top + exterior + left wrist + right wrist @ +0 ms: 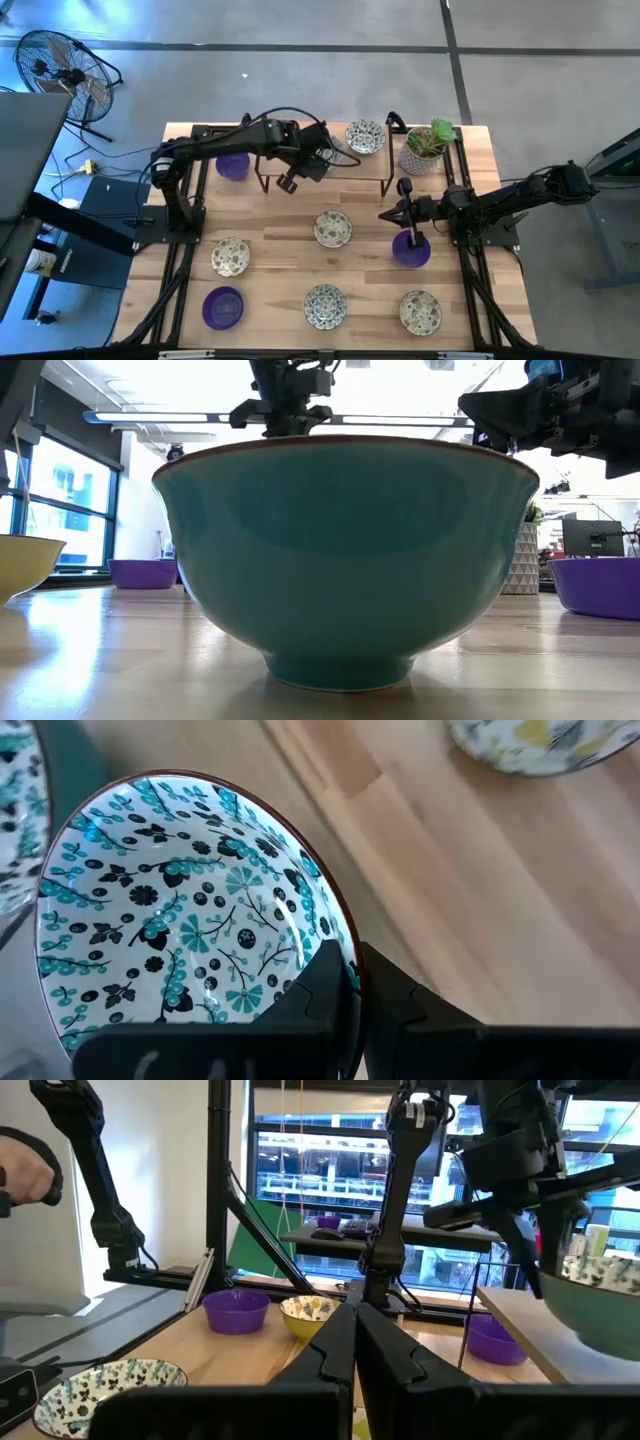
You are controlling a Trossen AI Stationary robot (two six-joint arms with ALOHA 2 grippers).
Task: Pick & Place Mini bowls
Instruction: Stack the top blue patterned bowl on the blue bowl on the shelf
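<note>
The left gripper [355, 982] is clenched on the rim of a floral bowl [180, 915], held aloft at the table's [270, 225] 11 o'clock. The right gripper [412, 237], fingers together, hovers above a purple bowl [410, 250] at 3 o'clock.

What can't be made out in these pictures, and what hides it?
1. Low view: the teal bowl fills the frame and hides most of the table behind it.
2. High view: the right gripper covers part of a purple bowl; contact cannot be judged.
3. High view: whether the left gripper holds anything is too small to tell.
4. Left wrist view: a cream bowl is cut off by the picture's edge.
</note>
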